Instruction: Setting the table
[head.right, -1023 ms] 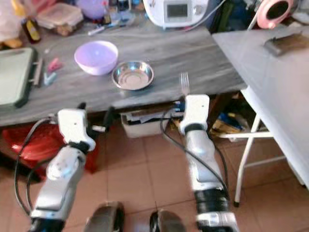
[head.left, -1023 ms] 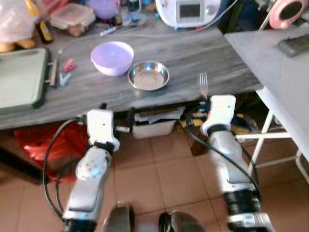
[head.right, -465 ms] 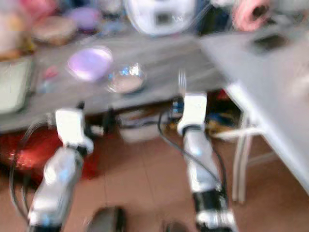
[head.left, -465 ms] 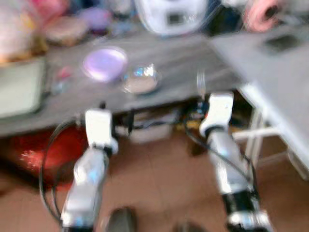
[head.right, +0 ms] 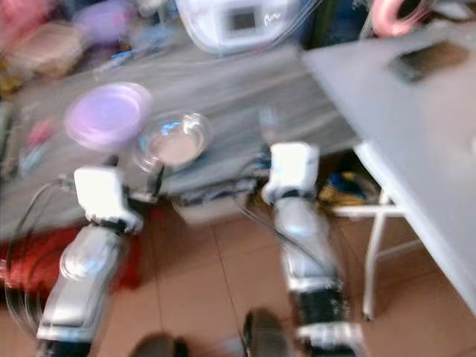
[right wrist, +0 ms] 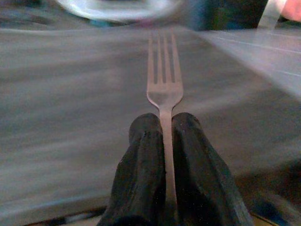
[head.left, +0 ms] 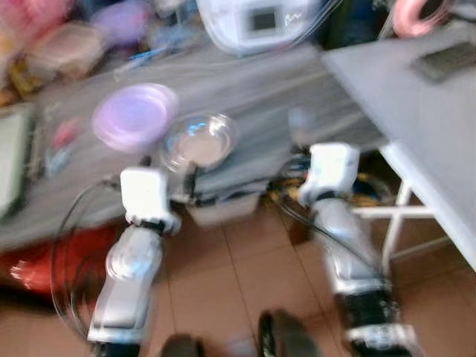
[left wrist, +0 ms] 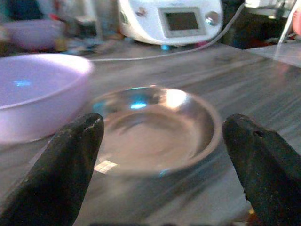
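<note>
The right gripper pinches a fork by its handle, tines out over the grey bench; such a thin grip could let it twist or slip on touchdown. The left gripper, jaws apart, faces a steel bowl just beside a lilac bowl and could nudge either. A white appliance and clutter sit behind, a white table to the right, tiled floor below

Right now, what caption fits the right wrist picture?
The right gripper pinches a fork, tines forward over the grey table.
</note>
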